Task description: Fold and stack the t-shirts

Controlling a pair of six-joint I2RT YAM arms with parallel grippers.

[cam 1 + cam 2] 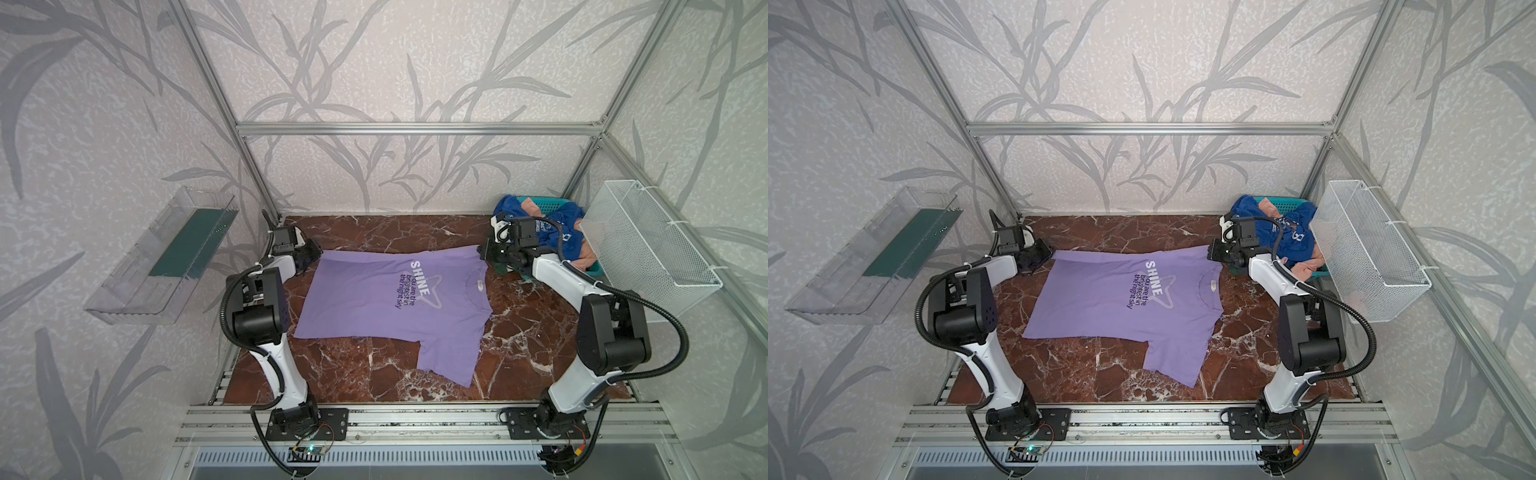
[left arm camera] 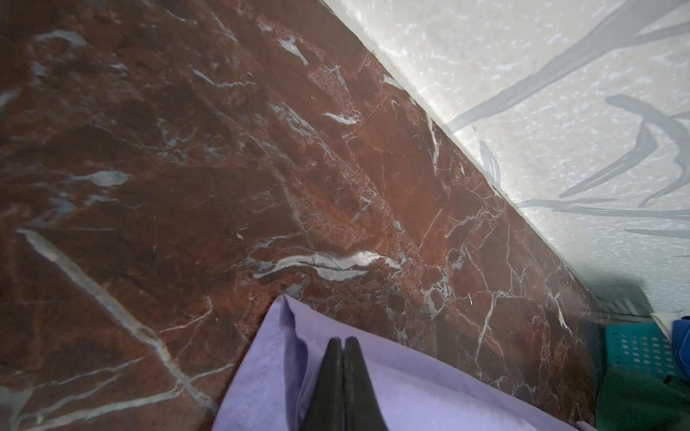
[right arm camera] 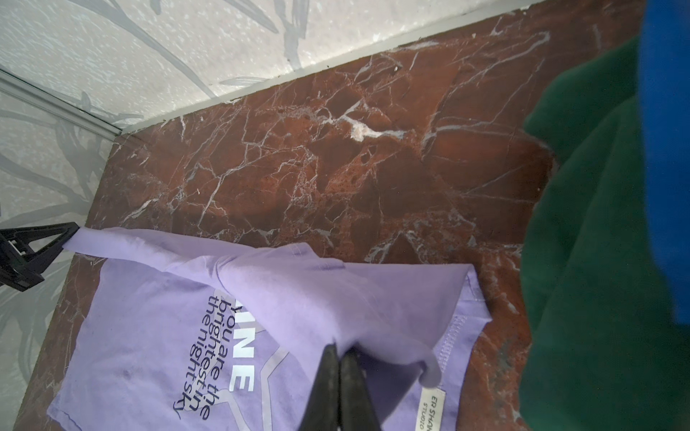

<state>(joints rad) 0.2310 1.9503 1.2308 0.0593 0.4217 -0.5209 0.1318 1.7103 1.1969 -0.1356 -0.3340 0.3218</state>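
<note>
On the left wall we see a clear tray (image 1: 166, 257), not in play. Next, the left gripper (image 2: 342, 340) is clamped on the far hem corner of the lavender t-shirt (image 1: 374, 299), w/ only a thin bit of cloth in its jaws. The shirt lies print-up across the middle of the surface (image 1: 374, 232): hem to the left, collar to the right, near sleeve flared toward the front edge. The right gripper (image 3: 339, 349) is closed on the far sleeve/shoulder, and the cloth tents up into it.

Risks, as we judge them:
- The left pinch is shallow, so if the two arms carry the far edge over at uneven pace, that corner may slip out and the fold will skew.
- We can't tell whether each gripper has both layers. W/ one layer only, the back would lag and bunch.
- The flared near sleeve could get trapped under the fold.
- The right gripper sits just beside the dark green t-shirt (image 3: 597, 224) spilling from the teal basket (image 1: 536, 202). A wide swing could snag it and drag the blue t-shirt (image 1: 561, 224) and peach t-shirt (image 1: 582, 262) out too.
</note>
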